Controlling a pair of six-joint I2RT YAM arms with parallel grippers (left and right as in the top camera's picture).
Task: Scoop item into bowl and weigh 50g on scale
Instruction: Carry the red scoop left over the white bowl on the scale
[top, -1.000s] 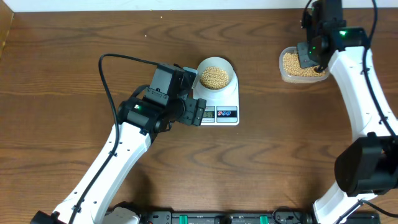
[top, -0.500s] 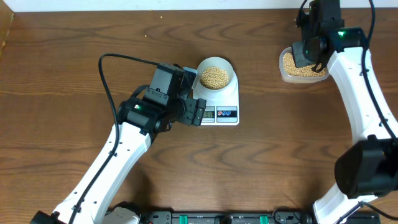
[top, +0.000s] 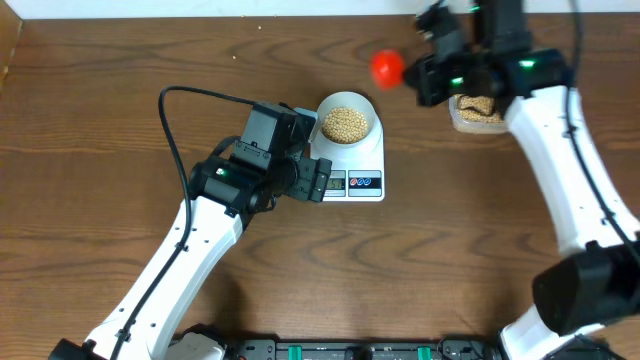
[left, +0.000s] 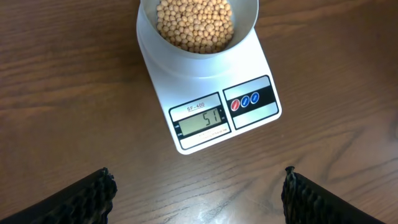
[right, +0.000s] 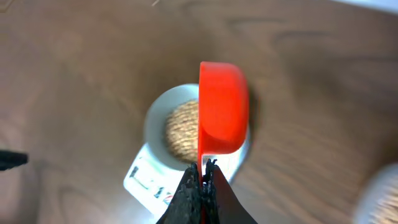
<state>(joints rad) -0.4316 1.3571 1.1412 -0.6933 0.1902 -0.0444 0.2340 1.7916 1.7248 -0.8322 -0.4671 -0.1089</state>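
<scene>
Right fingers pinching red scoop, round tan beans filling white bowl

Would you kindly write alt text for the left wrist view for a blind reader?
A white scale on a wooden table holds a white bowl of tan beans, and its display reads what looks like 51. The left arm's two dark fingers sit wide apart at the bottom corners, holding nothing.

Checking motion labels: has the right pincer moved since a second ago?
Yes. The right pincer, holding the red scoop, has swung left off the tub toward the scale.
</scene>
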